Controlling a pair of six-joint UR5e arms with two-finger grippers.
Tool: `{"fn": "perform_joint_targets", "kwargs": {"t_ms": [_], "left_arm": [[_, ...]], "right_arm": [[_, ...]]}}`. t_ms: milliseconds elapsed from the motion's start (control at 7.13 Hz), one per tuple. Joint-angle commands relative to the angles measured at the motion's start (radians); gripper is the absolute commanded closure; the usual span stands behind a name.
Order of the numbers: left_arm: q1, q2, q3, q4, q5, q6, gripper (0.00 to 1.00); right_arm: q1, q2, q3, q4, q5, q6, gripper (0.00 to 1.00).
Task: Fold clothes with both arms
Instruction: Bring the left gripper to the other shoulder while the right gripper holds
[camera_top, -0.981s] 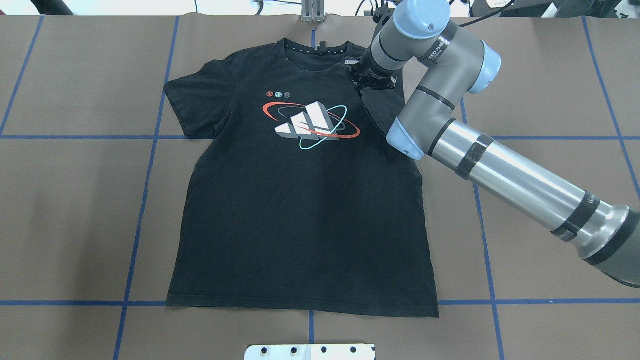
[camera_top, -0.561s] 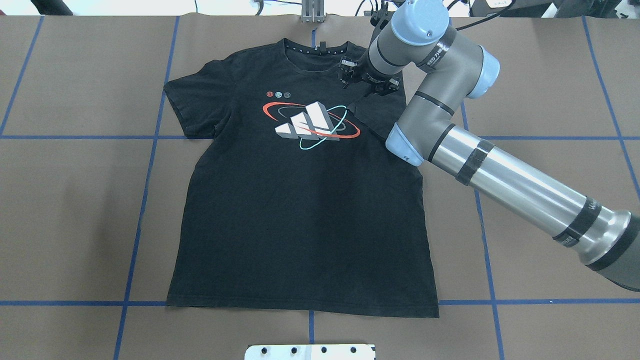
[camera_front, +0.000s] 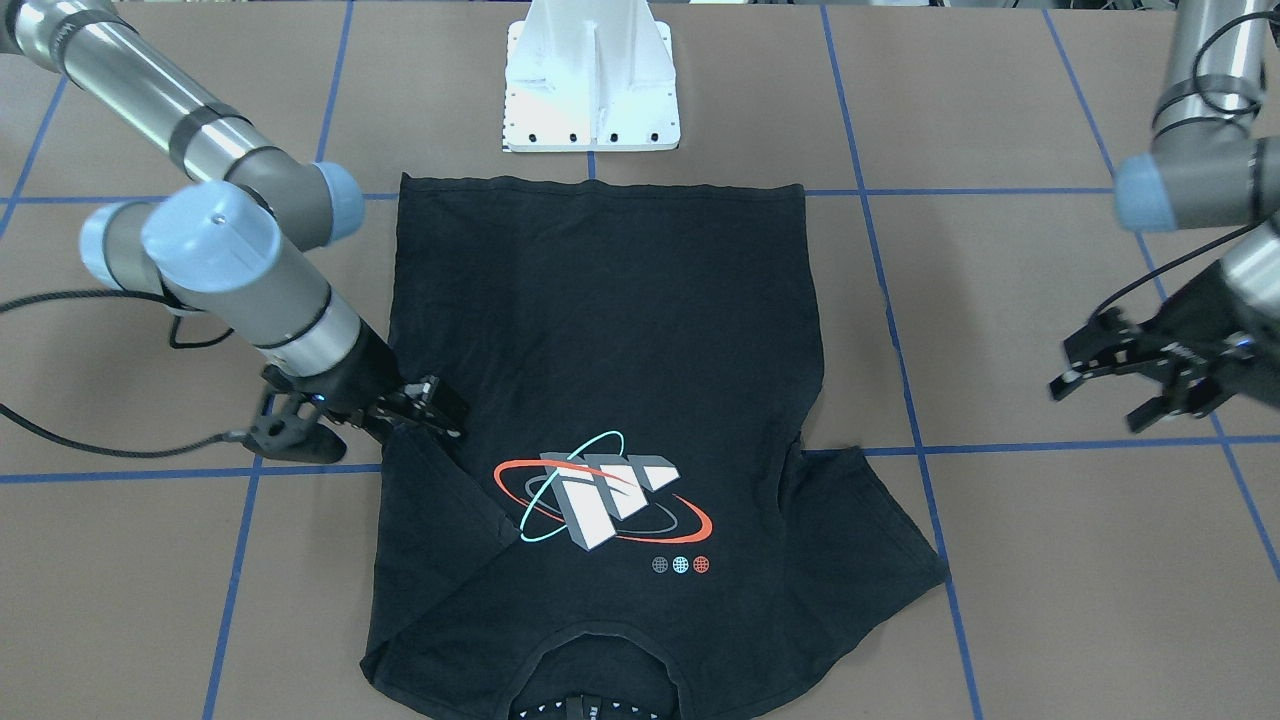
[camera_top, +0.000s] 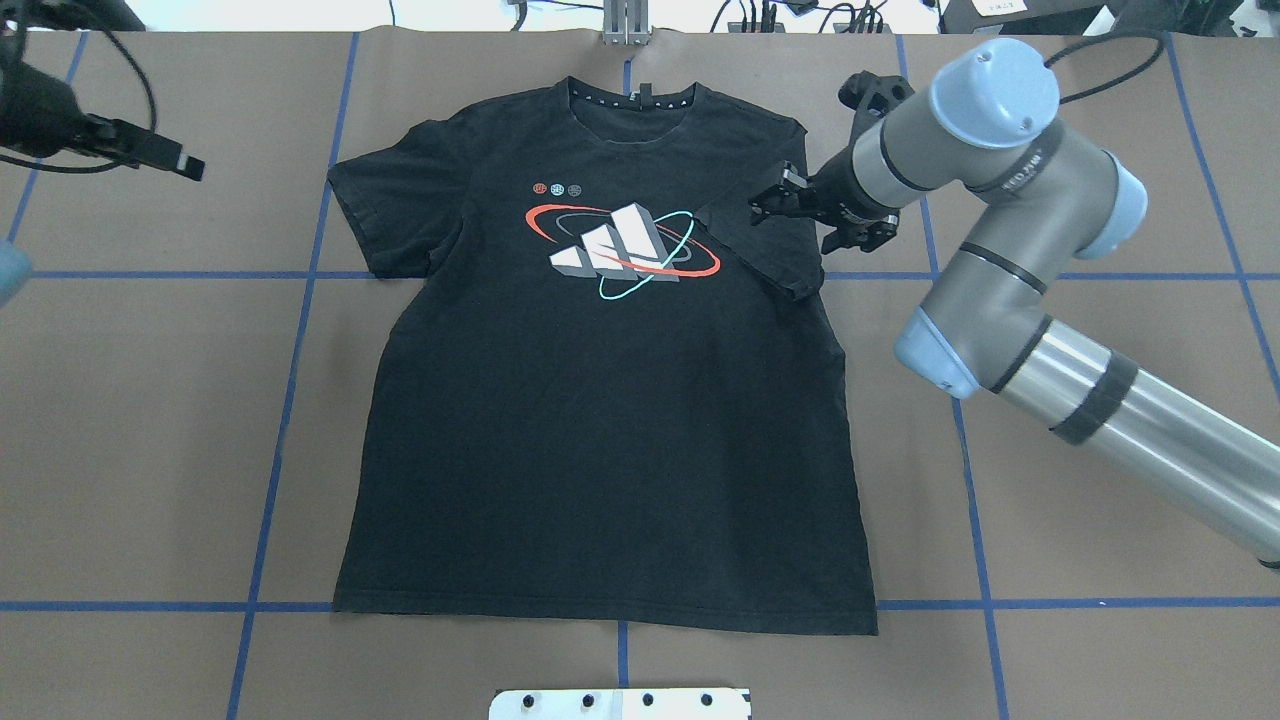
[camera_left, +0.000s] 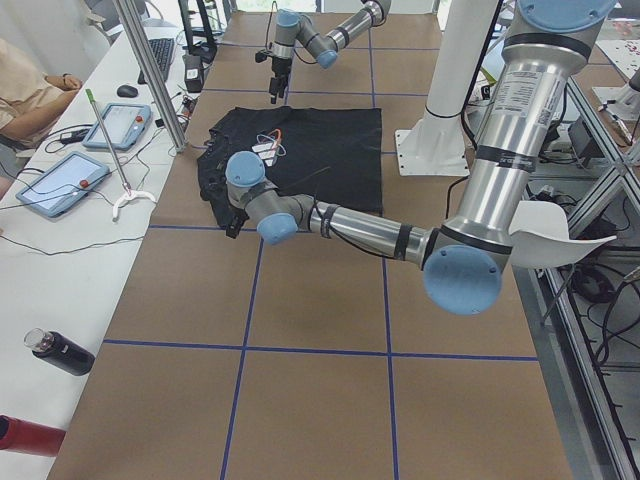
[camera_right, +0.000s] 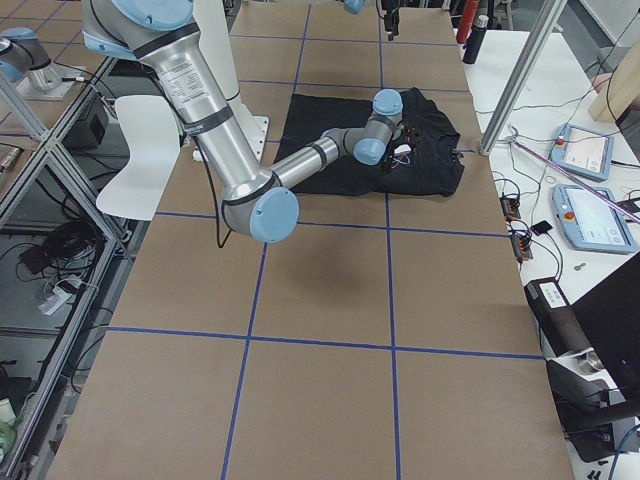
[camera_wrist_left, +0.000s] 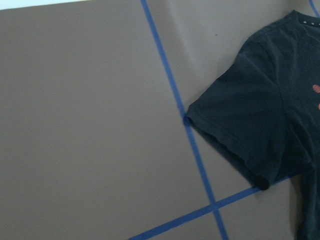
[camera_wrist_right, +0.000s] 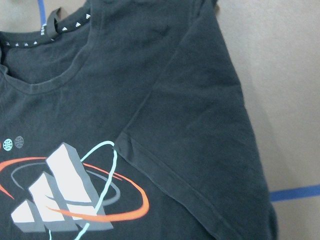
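The black T-shirt (camera_top: 600, 450) lies flat on the brown table, graphic up, collar at the far edge. It also shows in the front view (camera_front: 600, 320). The sleeve on my right side (camera_top: 775, 255) is folded inward onto the chest, its hem beside the graphic (camera_wrist_right: 165, 170). My right gripper (camera_top: 800, 222) is open and empty just above that folded sleeve (camera_front: 430, 500); it also shows in the front view (camera_front: 365, 428). My left gripper (camera_front: 1100, 400) is open and empty over bare table, well left of the flat left sleeve (camera_wrist_left: 250, 115).
The white pedestal base (camera_front: 590, 90) stands at the near edge behind the shirt's hem. Blue tape lines (camera_top: 290, 400) cross the table. Tablets (camera_left: 60, 180), bottles (camera_left: 55, 352) and an operator (camera_left: 30, 90) are at the far side table.
My right gripper has let go of the folded sleeve and drawn back to the right and toward the robot. My left gripper has come into the overhead view at the top left.
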Motion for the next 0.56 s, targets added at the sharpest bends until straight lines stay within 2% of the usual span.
{"fn": "perform_joint_targets", "kwargs": {"t_ms": [0,140,280,421], "left_arm": [[0.089,-0.108,0.200,-0.135,0.099,-0.042,0.05],[0.113,-0.152,0.324,-0.248,0.149,-0.040,0.13],[0.140,-0.165,0.385,-0.321,0.221,-0.040,0.21],[0.172,-0.226,0.464,-0.326,0.277,-0.040,0.24]], "right_arm": [[0.003,-0.121,0.127,-0.001,0.011,0.000,0.00],[0.000,-0.123,0.124,-0.001,0.009,0.000,0.00],[0.000,-0.134,0.126,0.000,0.008,0.000,0.00],[-0.002,-0.135,0.127,0.000,0.006,0.000,0.00]]}}
